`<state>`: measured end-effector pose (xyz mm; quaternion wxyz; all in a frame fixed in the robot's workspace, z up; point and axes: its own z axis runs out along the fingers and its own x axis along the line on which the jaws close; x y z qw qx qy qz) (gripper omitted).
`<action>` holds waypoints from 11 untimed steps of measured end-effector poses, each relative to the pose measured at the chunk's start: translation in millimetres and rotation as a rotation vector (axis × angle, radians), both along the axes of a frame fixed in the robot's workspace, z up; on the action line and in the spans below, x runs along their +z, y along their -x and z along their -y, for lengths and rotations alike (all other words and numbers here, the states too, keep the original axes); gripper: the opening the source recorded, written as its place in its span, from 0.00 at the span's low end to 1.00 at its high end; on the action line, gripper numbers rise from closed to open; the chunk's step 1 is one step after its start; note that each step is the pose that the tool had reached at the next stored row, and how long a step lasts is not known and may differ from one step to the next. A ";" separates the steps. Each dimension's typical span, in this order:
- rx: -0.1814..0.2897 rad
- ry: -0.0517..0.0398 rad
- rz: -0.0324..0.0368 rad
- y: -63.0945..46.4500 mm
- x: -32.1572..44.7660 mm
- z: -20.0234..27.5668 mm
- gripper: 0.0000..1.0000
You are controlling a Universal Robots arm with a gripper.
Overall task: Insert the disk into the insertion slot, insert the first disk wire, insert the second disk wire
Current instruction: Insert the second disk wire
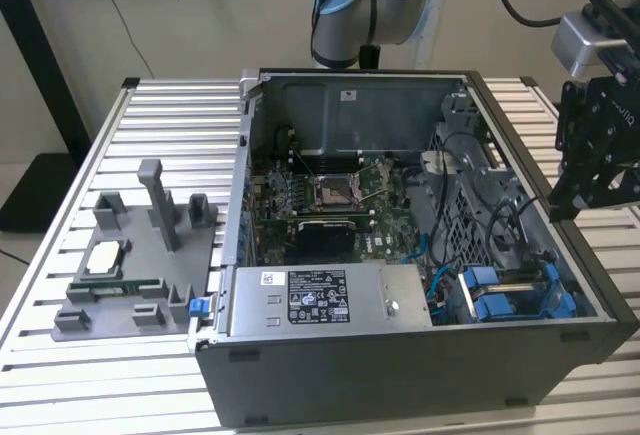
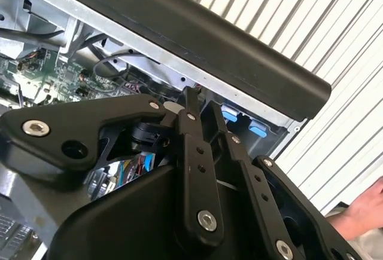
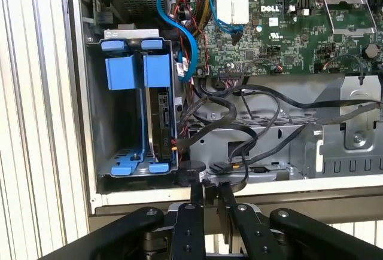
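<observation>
Black linkage gripper point(image 1: 555, 211) hangs over the rim of the open dark grey computer case point(image 1: 400, 375), on the ext. view's right. Can't tell if it's clenched, released or grasping anything.

In the first wrist view the gripper point(image 3: 209, 189) sits just outside the case wall. Straight ahead of its tip, a bit to one side, is the grey metal drive bay (insertion slot) point(image 3: 96, 122).

The flat silver-grey hard drive w/ bright blue plastic frame point(image 3: 163, 122) stands on edge inside that bay, nearer the gripper's line than the 2nd blue bracket point(image 3: 124, 72) beside it.

A bundle of black cables point(image 3: 239, 130) runs from the drive's edge across in front of the gripper. A black plug point(image 3: 190, 170) lies right at the tip, contact unclear.

Green motherboard point(image 3: 287, 33) is further ahead, w/ a blue cable point(image 3: 192, 33).

In the second wrist view a person's hand point(image 2: 366, 211) is behind the gripper point(image 2: 200, 101), on the slatted metal table point(image 2: 335, 39)
</observation>
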<state>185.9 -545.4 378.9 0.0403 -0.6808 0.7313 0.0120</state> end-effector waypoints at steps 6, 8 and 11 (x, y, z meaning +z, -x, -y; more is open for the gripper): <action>0.000 -0.0010 0.0000 0.0 -0.8 0.0 1.00; 0.000 -0.0010 0.0000 0.1 -0.9 0.0 1.00; 0.000 -0.0012 0.0000 0.0 -1.0 0.1 1.00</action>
